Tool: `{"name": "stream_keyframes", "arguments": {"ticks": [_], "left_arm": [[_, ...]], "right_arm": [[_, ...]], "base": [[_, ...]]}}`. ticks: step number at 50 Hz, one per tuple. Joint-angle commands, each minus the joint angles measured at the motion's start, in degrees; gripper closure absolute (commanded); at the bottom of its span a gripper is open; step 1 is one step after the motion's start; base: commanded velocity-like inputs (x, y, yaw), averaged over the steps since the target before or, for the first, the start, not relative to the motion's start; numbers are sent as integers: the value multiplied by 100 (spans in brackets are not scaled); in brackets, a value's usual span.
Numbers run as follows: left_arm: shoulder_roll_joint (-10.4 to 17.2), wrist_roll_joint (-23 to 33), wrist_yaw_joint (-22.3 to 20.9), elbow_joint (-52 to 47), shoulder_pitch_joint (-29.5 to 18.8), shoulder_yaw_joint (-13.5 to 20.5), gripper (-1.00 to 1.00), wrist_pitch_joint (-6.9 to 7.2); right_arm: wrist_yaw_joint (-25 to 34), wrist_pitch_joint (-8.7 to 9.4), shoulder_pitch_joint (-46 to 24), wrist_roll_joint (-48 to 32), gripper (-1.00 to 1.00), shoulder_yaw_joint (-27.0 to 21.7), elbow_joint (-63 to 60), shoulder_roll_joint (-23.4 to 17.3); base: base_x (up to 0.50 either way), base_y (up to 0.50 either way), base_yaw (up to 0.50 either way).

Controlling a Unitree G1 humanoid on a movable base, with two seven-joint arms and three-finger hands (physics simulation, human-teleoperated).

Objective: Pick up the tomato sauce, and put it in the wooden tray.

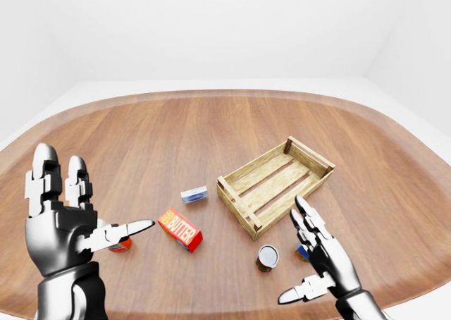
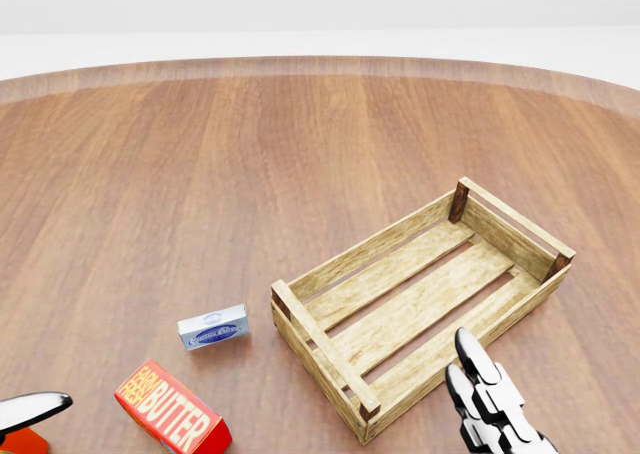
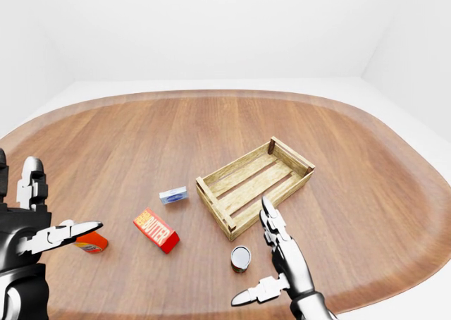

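Left-eye view: the sauce, which I take to be the red-labelled can (image 1: 267,257), stands on the counter (image 1: 141,137) just below the tray's (image 1: 254,163) near corner. The right hand (image 1: 320,256) is beside it, fingers spread wide and holding nothing. The left hand (image 1: 63,221) is equally open and empty, well apart. A small blue thing (image 1: 301,252) sits half hidden behind the right fingers — a sideways reach could knock it, or tip the can.

Head view: only the right fingertips (image 2: 480,386) show, close to the tray's lower wall. The can is out of view, so the grasp cannot be judged here.

Right-eye view: the butter box (image 3: 156,230) lies well left, leaving bare room around the can. The counter's edge is near below it — a nudged can might roll off. The lift must also clear the tray's wall.
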Motion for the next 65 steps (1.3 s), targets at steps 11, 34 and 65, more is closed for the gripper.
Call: {"name": "stream_keyframes", "arguments": {"ticks": [11,34,65], "left_arm": [[6,42,6,46,5,-54,-100,0],[32,49,15,108,-20,-58,-100,0],[17,96,-15,91,0,-87,-100,0]], "right_arm": [[-97,-735,80,-177,-100,125,682,-30],[-524,-735,-13,-394,-100,416,1253,-236],[-982,-735,-127,-657,-100,608,1891,-387]], "base": [[0,0,0],[0,0,0],[0,0,0]]}}
